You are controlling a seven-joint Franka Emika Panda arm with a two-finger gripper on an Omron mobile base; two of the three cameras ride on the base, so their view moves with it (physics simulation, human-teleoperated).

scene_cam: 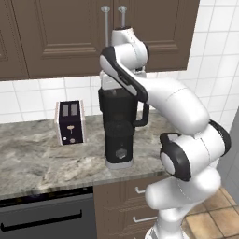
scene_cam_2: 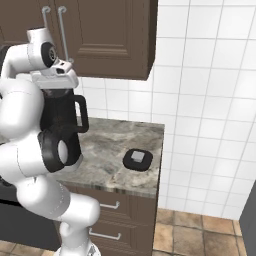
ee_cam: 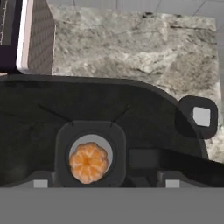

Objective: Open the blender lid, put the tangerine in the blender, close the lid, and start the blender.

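Segmented orange tangerine (ee_cam: 88,162) lies inside the glossy dark blender (ee_cam: 105,127).

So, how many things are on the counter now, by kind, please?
Appliances: 2, the blender and the toaster
Lids: 1, the blender lid, lying off the jug
Fruit: 1, the tangerine inside the blender
Total: 4

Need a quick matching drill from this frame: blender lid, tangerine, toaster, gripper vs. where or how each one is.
Things:
1. blender lid
2. tangerine
3. toaster
4. gripper

Places or states:
A. at the bottom of the blender jug
B. above the open jug
C. flat on the counter, to the right of the blender
D. upright on the counter, to the left of the blender

Pairs: 1-C, 2-A, 3-D, 4-B
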